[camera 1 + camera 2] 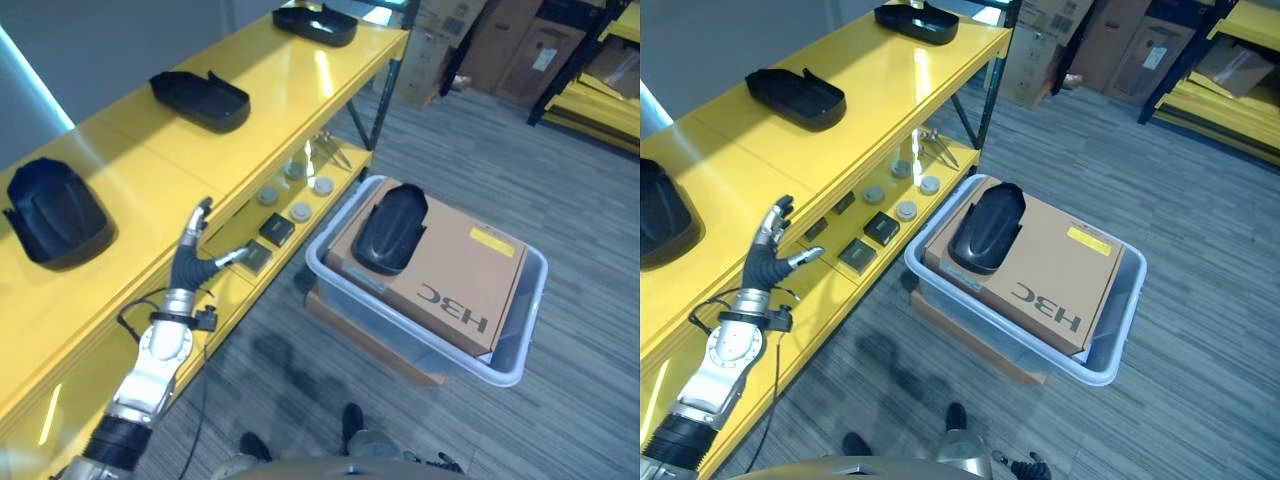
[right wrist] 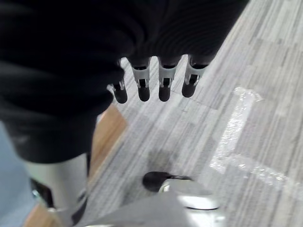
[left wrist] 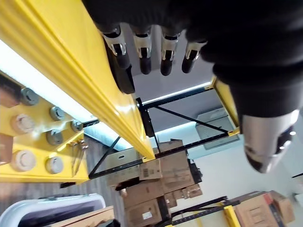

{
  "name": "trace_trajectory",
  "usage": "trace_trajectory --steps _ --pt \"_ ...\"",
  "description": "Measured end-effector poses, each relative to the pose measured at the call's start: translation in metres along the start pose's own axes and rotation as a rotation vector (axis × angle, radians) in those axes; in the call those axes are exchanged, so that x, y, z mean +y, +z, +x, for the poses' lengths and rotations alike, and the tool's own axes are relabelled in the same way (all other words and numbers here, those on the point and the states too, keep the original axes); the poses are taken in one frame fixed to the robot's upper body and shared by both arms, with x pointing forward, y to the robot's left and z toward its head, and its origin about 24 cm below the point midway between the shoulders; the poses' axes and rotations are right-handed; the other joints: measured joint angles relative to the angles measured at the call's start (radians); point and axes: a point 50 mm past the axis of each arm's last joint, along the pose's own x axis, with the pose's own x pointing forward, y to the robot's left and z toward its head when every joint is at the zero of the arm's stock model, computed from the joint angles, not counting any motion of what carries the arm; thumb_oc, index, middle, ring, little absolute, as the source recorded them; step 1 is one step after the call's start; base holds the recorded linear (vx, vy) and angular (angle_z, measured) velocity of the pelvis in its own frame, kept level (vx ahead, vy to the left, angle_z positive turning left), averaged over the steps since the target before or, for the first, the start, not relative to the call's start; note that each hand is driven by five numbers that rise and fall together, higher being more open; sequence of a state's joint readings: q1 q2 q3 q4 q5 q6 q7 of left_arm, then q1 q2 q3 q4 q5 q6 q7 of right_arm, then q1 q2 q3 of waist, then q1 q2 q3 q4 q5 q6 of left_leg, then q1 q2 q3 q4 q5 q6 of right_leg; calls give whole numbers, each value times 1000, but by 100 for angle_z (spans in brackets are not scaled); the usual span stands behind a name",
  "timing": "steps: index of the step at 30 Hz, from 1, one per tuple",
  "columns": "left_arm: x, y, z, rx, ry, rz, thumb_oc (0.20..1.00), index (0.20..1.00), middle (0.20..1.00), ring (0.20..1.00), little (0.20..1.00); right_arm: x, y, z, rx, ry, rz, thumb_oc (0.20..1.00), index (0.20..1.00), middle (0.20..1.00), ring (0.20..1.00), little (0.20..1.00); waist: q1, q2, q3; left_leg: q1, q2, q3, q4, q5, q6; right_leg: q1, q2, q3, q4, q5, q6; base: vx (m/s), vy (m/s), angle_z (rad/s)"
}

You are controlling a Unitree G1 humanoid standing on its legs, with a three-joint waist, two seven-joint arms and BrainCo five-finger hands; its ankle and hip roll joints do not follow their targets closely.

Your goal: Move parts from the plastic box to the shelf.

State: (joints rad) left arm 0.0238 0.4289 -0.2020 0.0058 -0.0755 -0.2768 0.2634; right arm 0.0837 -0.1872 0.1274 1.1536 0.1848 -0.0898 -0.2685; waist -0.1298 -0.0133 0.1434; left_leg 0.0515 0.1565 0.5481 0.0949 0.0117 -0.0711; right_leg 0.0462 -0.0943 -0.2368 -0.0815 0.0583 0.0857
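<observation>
Three black moulded parts lie on the top of the yellow shelf: one at the near left, one in the middle, one at the far end. A fourth black part rests on a brown cardboard box inside the grey plastic box on the floor. My left hand is raised at the shelf's front edge, fingers straight, holding nothing. My right hand hangs over the floor with relaxed fingers, holding nothing.
The lower shelf carries small round parts, black square pieces and metal tools. A cardboard box sits under the plastic box. Cardboard boxes and another yellow rack stand at the back.
</observation>
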Motion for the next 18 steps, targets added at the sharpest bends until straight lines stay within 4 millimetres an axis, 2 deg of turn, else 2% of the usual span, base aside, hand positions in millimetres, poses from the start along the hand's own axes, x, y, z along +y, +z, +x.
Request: trace_trajectory --steps 2,3,4,5,6,8,9,10,11,12,14,15,16,18 --pt "1 -5 -3 22 8 11 1000 1000 1000 1000 1000 2 12 2 -51 8 -21 1000 1000 1000 1000 1000 0 -1 2 -94 58 -74 196 3 -13 -8 13 4 5 -20 -35 -65 -215 -17" --pt "2 -6 -3 28 17 17 1000 1000 1000 1000 1000 1 20 3 -78 8 -38 1000 1000 1000 1000 1000 14 -3 10 -156 94 -123 325 31 -52 -13 22 16 19 -10 -61 -76 -57 -29" --pt "1 -9 -4 39 23 26 1000 1000 1000 1000 1000 -2 24 4 -100 8 -76 1000 1000 1000 1000 1000 30 2 13 -195 107 -182 392 72 -65 -17 31 25 30 4 -76 39 40 -44" --pt "0 -13 -5 52 30 36 1000 1000 1000 1000 1000 -3 36 5 -150 13 -100 1000 1000 1000 1000 1000 37 -13 23 -230 87 -255 414 53 -95 -20 28 49 29 2 -75 109 164 -95" --pt "-2 -23 -13 95 43 73 1000 1000 1000 1000 1000 -16 70 0 -335 8 -155 1000 1000 1000 1000 1000 48 -2 27 -191 -64 -476 159 -30 -105 -50 18 126 17 8 -59 80 129 -99" --pt "-1 -36 -17 144 54 128 1000 1000 1000 1000 1000 -23 105 -6 -500 -14 -152 1000 1000 1000 1000 1000 39 23 47 -139 -99 -538 -80 -9 -58 -52 47 197 -1 24 -49 77 112 -107" --pt "1 -42 -18 168 59 144 1000 1000 1000 1000 1000 -22 113 -8 -531 -19 -150 1000 1000 1000 1000 1000 43 28 54 -119 -98 -542 -126 -2 -49 -51 55 198 0 26 -53 133 172 -112" --pt "-5 -57 -18 225 27 190 1000 1000 1000 1000 1000 -23 123 -10 -580 -39 -149 1000 1000 1000 1000 1000 22 27 66 -126 -83 -561 -162 26 -47 -43 79 241 -6 19 -65 102 129 -95" --pt "-10 -65 -20 257 4 210 1000 1000 1000 1000 1000 -25 125 -9 -586 -47 -157 1000 1000 1000 1000 1000 21 29 68 -125 -82 -585 -180 39 -47 -41 83 257 -8 15 -70 87 159 -102" --pt "-16 -74 -27 305 -8 212 1000 1000 1000 1000 1000 -25 126 -12 -606 -54 -166 1000 1000 1000 1000 1000 14 34 72 -117 -76 -573 -180 46 -41 -42 87 269 -7 16 -70 39 122 -84" --pt "-28 -87 -39 377 -27 198 1000 1000 1000 1000 1000 -32 121 -14 -624 -87 -199 1000 1000 1000 1000 1000 -11 60 88 -103 -65 -539 -175 54 -25 -38 94 267 -7 25 -68 67 225 -54" --pt "-43 -96 -48 422 -86 217 1000 1000 1000 1000 1000 -41 112 -15 -625 -115 -246 1000 1000 1000 1000 1000 -37 96 89 -97 -64 -513 -181 66 -13 -29 94 258 -8 23 -55 86 229 -9" --pt "-46 -101 -54 445 -114 238 1000 1000 1000 1000 1000 -42 107 -16 -629 -127 -289 1000 1000 1000 1000 1000 -44 97 89 -97 -68 -495 -181 91 -2 -29 90 268 -8 7 -41 66 188 -22" --pt "-44 -106 -64 477 -122 257 1000 1000 1000 1000 1000 -37 106 -22 -671 -126 -324 1000 1000 1000 1000 1000 -39 76 100 -83 -95 -449 -181 100 23 -33 57 284 -8 10 -23 -6 149 -49"
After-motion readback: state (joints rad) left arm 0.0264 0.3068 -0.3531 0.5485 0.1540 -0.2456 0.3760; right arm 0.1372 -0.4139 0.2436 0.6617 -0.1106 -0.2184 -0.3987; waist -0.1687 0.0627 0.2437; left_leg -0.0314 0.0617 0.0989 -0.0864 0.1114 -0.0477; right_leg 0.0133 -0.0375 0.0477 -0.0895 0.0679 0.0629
